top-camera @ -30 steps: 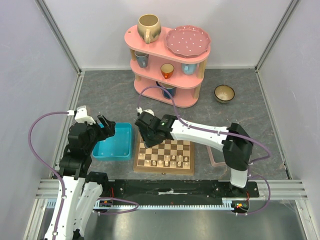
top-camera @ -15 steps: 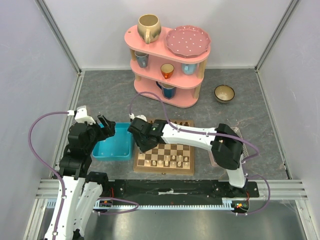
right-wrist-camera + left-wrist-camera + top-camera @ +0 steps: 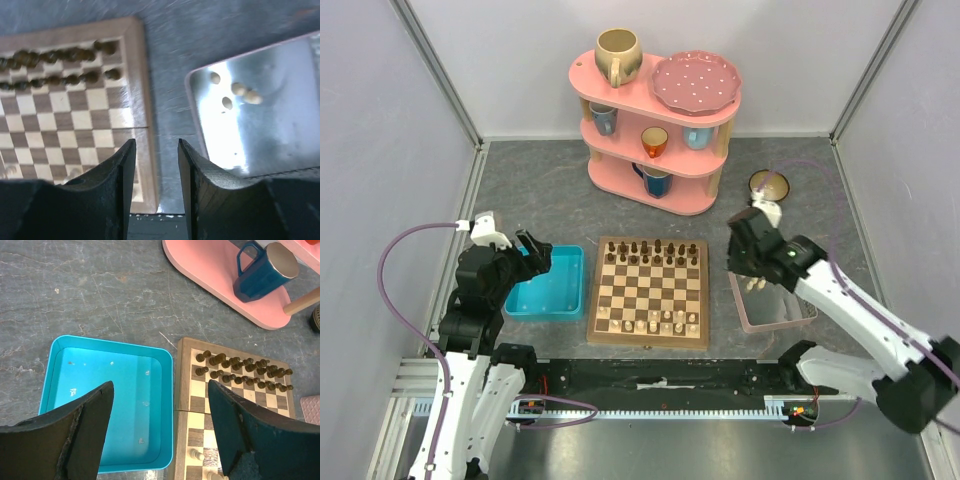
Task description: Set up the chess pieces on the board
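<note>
The board (image 3: 647, 290) lies in the middle of the table. Dark chessmen (image 3: 650, 252) fill its two far rows, and several cream chess pieces (image 3: 660, 322) stand on its near rows. More cream chess pieces (image 3: 235, 92) lie in the clear pink-rimmed tray (image 3: 300, 145) to the right of the board (image 3: 65, 115). My right gripper (image 3: 738, 262) hangs open over the strip between board and tray, and the right wrist view shows nothing between its fingers (image 3: 156, 150). My left gripper (image 3: 160, 385) is open and empty above the turquoise tray (image 3: 107, 405), beside the board's left edge (image 3: 182, 405).
A pink three-tier shelf (image 3: 655, 135) with cups, a mug and a plate stands behind the board. A small bowl (image 3: 769, 186) sits at the back right. The turquoise tray (image 3: 548, 285) touches the board's left side. Grey walls close in the table.
My right arm has swung from over the board's left side to the right, and now hangs by the clear tray. The left arm has not moved.
</note>
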